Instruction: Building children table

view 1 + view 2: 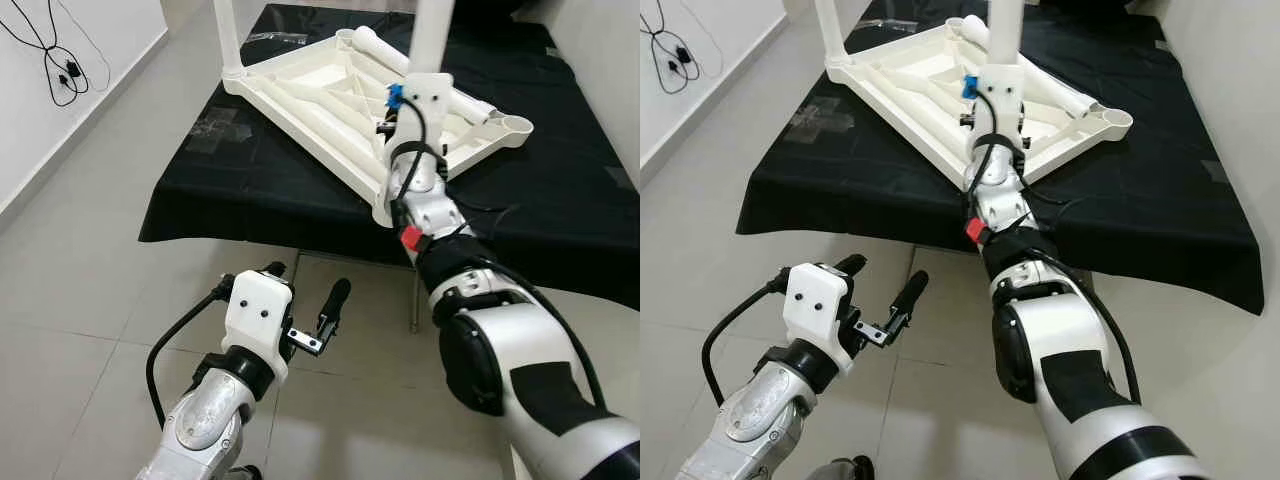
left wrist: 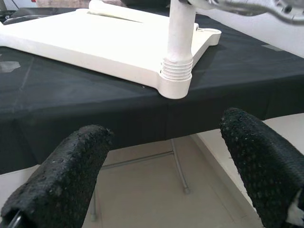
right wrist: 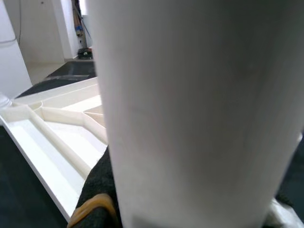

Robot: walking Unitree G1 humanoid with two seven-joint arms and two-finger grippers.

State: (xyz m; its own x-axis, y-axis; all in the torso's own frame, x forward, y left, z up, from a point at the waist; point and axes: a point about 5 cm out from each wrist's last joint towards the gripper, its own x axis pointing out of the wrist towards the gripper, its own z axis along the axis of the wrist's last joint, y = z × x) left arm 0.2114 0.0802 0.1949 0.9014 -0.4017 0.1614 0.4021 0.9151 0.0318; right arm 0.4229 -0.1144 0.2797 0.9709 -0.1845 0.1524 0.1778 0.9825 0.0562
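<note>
So we've got the white plastic tabletop [image 1: 330,95] lying upside down on a black cloth-covered table [image 1: 250,190], its underside up, showing a grid of moulded ribs and shallow pockets. The plastic looks smooth and matte, slightly cream next to the cloth. The cloth is a thin black fabric that drapes over the table's edge, with a few shiny tape-like patches on it.

Two round white legs stand upright in the tabletop's corner sockets: one at the far left corner [image 1: 228,35], and one at the near corner [image 1: 1002,30]. In our left wrist view that near socket has a ribbed, threaded-looking collar [image 2: 176,66] where the leg meets it. A third leg [image 1: 385,50] lies flat across the far side of the tabletop.

Our right gripper [image 1: 400,110] is up at the near-corner leg; in its wrist view the leg sits right against the camera with a black finger pad [image 3: 97,190] pressed to it, so we'd say it's pinching that leg.

Our left gripper [image 1: 305,300] is held out level in front of the tabletop's near edge over the pale tiled floor [image 1: 90,300], its rough black fingers spread wide apart, holding nothing.
</note>
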